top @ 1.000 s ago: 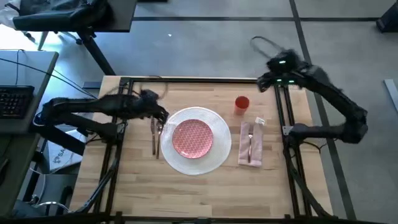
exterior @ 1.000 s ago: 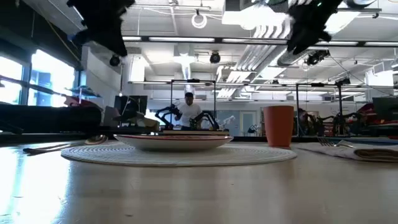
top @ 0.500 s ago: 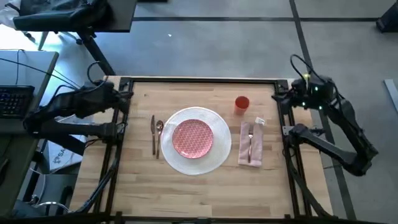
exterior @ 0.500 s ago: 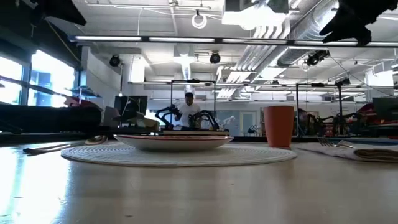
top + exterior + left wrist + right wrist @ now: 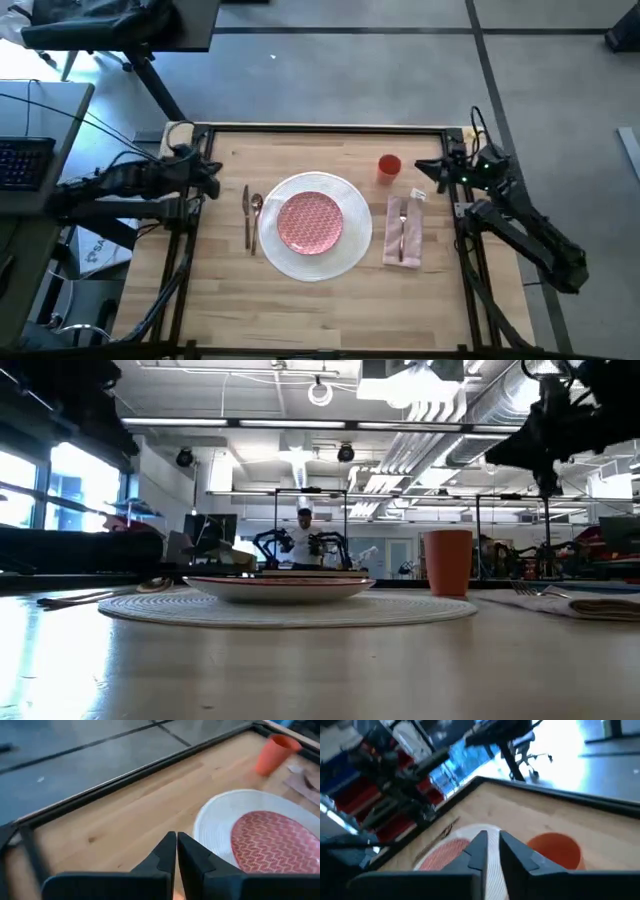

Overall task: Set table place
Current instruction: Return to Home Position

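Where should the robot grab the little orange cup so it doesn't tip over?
Best around the middle of the orange cup's side wall, fingers coming in level from the right gripper's side. The cup stands upright, with bare table between it and that gripper, while the white placemat and napkin lie towards its other sides.

White, pink, silver and orange on light wood

White placemat (image 5: 340,240) under a pink zigzag-patterned plate (image 5: 309,221); pale pink napkin (image 5: 410,245); silver cutlery (image 5: 247,217); orange cup (image 5: 389,167); light wood table (image 5: 300,305), black frame.
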